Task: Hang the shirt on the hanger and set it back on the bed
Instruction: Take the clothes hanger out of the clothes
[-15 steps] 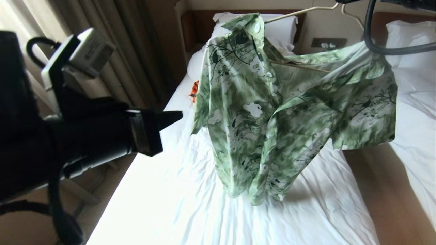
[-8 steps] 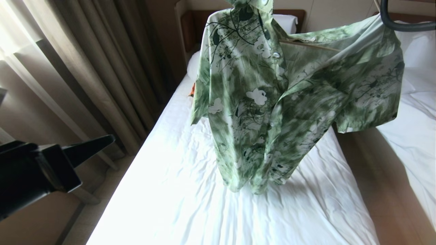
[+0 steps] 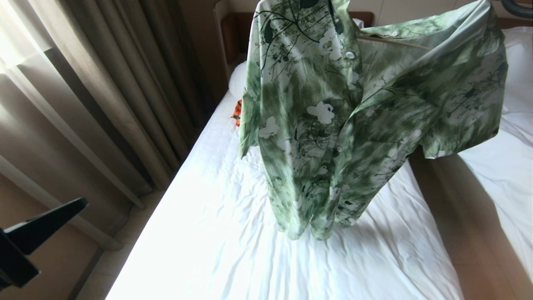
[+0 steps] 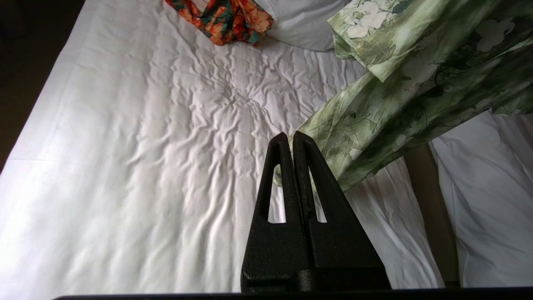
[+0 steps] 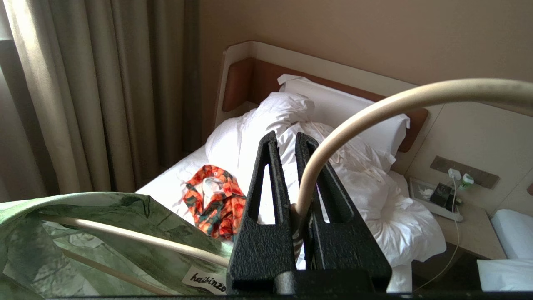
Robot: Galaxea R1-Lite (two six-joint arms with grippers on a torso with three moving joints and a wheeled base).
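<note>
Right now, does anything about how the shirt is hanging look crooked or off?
Yes. The shirt hangs lopsided above the bed: one side drops straight while the other flares out sideways toward the right gripper, whose jaws are shut on the hanger. The front is unbuttoned and bunched.

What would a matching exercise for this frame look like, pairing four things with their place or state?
Things:
1. shirt
2. hanger
3. left gripper
4. orange-and-green garment

States:
A. shut and empty, beside the bed
B. clamped at its hook in the right gripper
C. lying near the white duvet
D. hanging above the sheet

Pairs: 1-D, 2-B, 3-A, 4-C
</note>
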